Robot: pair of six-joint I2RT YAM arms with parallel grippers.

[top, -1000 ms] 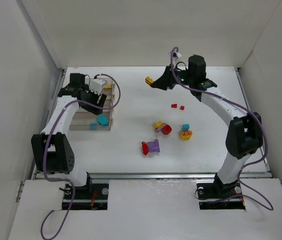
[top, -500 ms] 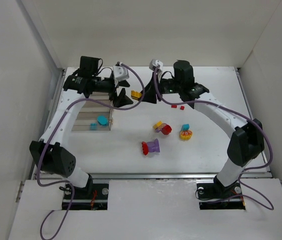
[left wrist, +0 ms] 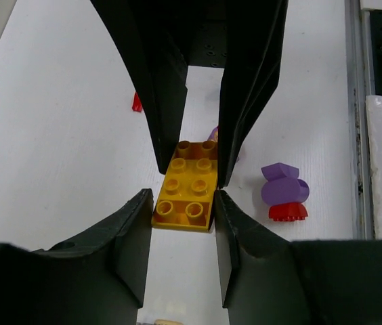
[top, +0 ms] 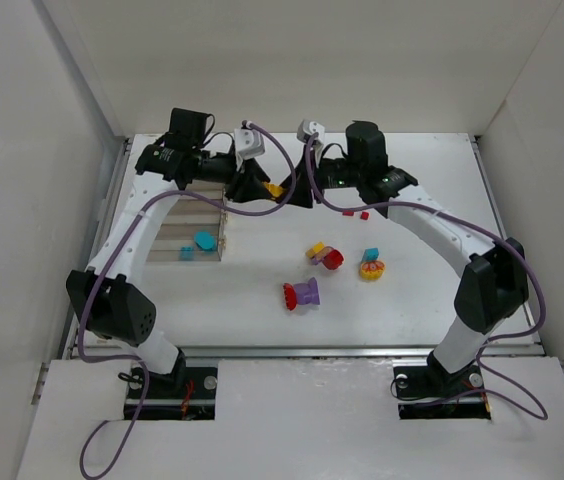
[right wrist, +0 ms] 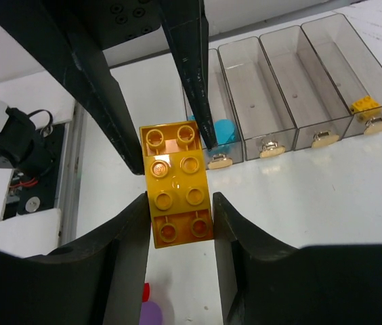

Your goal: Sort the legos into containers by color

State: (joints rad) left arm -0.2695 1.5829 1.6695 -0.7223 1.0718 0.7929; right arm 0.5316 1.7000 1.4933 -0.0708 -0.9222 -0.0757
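A yellow-orange brick (top: pixel 274 189) hangs above the table between both grippers. My right gripper (right wrist: pixel 181 203) is shut on one end of it. My left gripper (left wrist: pixel 183 198) has its jaws against both sides of the other end. In the top view the left gripper (top: pixel 259 188) and the right gripper (top: pixel 289 190) meet tip to tip just right of the clear containers (top: pixel 167 232). Cyan bricks (top: pixel 204 240) lie in the nearest bin. The right wrist view shows a small yellow brick (right wrist: pixel 364 105) in the farthest bin (right wrist: pixel 374 74).
Loose legos lie on the white table: two small red pieces (top: pixel 356 213), a yellow, purple and red clump (top: pixel 324 254), a cyan, yellow and red clump (top: pixel 371 264), and a purple and red clump (top: pixel 302 293), also in the left wrist view (left wrist: pixel 284 196). White walls enclose the table.
The right gripper carried the yellow brick leftward. The left arm swung from the bins to meet it, and its jaws now stand around the brick's free end.
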